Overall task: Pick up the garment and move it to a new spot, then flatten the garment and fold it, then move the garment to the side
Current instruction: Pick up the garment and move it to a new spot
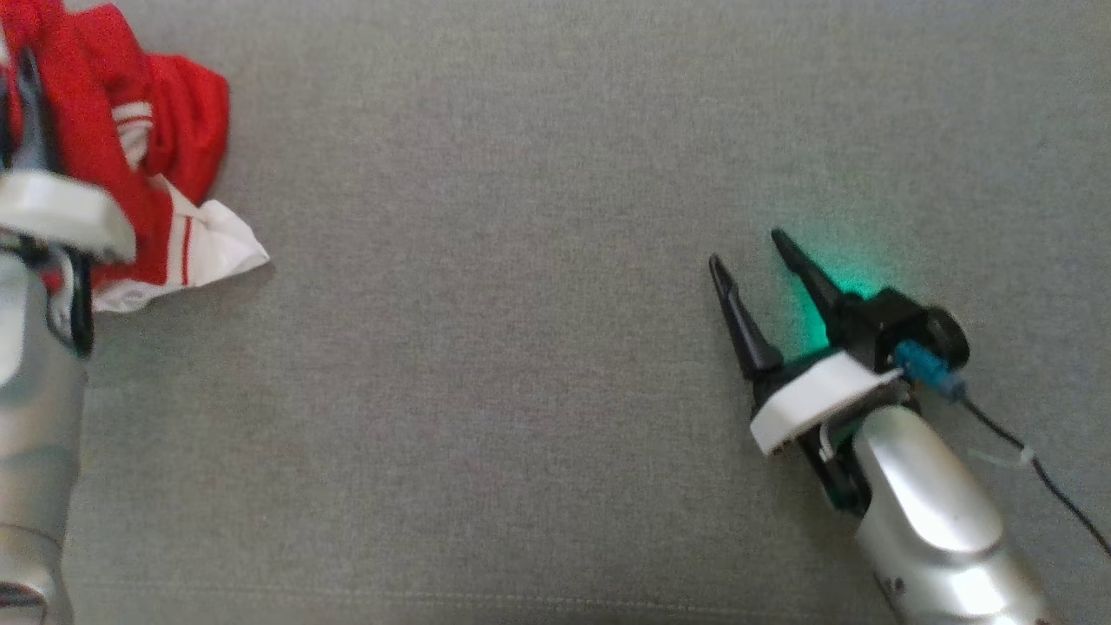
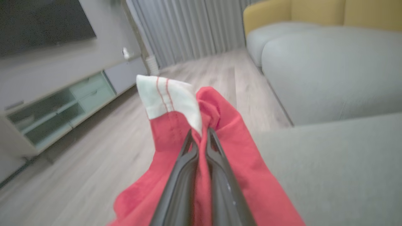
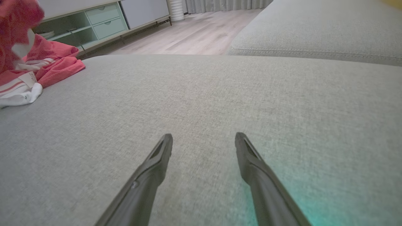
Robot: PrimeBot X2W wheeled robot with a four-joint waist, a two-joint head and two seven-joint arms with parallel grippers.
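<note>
left hand (image 2: 200,133): clamped on shirt (image 2: 245,157) fold, for the lift
shirt: bunched around left hand, partly on sofa (image 1: 521,365)
right hand (image 1: 748,247): spread, empty, well apart, free for flattening

place: home, living room.

evidence seen:
- sofa (image 1: 521,365): grey woven fabric with a broad flat seat and a stitched seam along one edge.
- second sofa section (image 2: 329,72): same grey, rounded, standing just beyond the first.
- yellow seat (image 2: 282,12): upholstered, behind the grey section.
- television (image 2: 40,25): dark flat screen on a pale wall.
- low cabinet (image 2: 62,106): long, under the television, with pale green glazed shelves, drawers and a grey door.
- floor (image 2: 103,157): light wood planks between sofa and cabinet.
- curtains (image 2: 188,28): grey, pleated, hanging to the floor at the far end.
</note>
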